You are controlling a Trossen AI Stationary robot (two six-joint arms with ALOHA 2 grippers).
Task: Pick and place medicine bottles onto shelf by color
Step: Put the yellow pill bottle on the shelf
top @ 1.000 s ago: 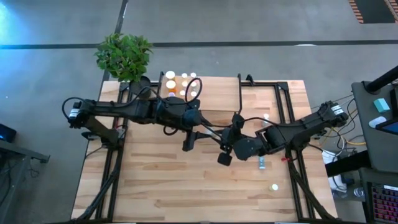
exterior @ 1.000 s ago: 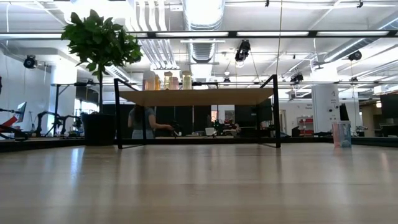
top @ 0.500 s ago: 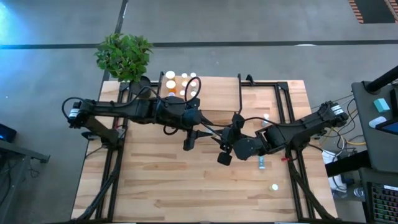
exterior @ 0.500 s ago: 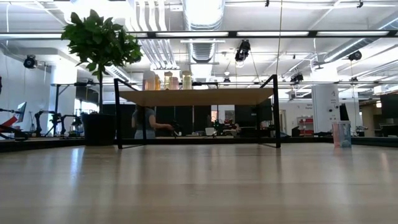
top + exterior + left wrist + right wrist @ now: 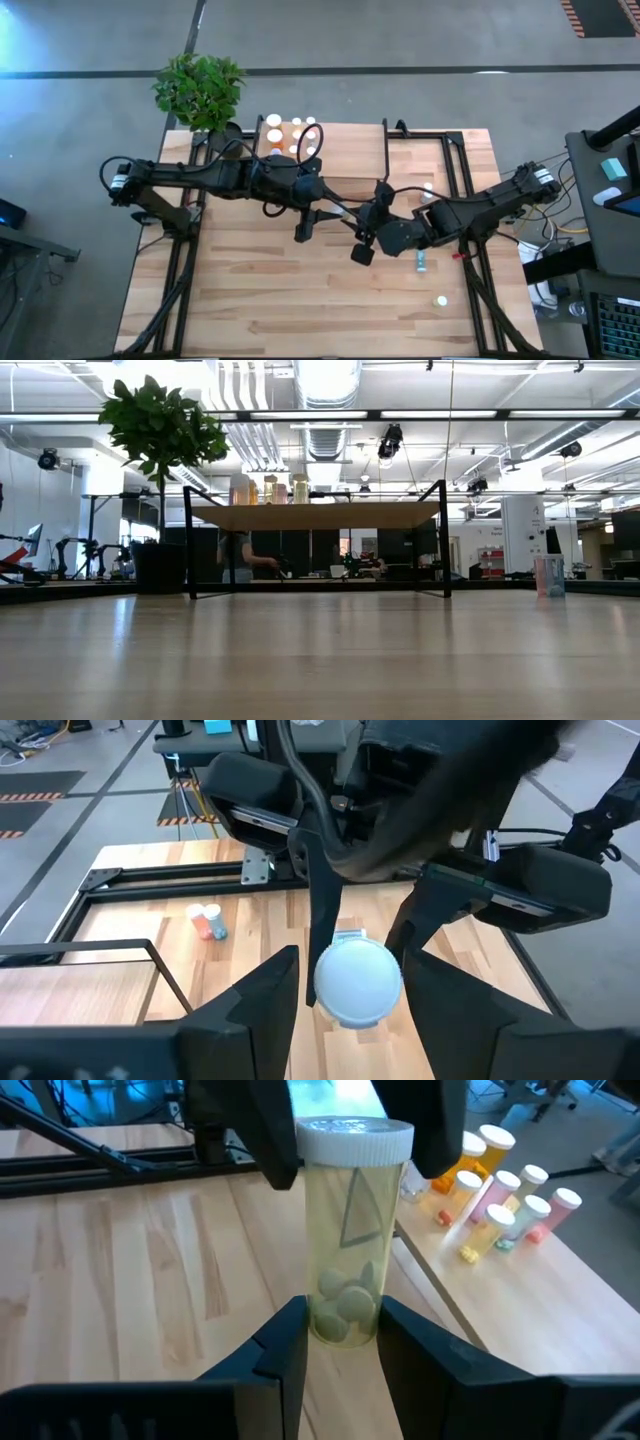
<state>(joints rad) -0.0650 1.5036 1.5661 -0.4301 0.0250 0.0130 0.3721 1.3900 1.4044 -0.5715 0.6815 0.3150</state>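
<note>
The right gripper (image 5: 340,1345) clamps a pale yellow bottle (image 5: 350,1230) at its base, over the table's middle; the left gripper (image 5: 345,990) brackets its white cap (image 5: 357,982) with fingers apart. Wooden table (image 5: 260,300), grey floor around. Other bottles (image 5: 285,130) stand on the shelf (image 5: 350,155) toward 11 o'clock. Both arms reach inward from 9 and 3 o'clock
</note>
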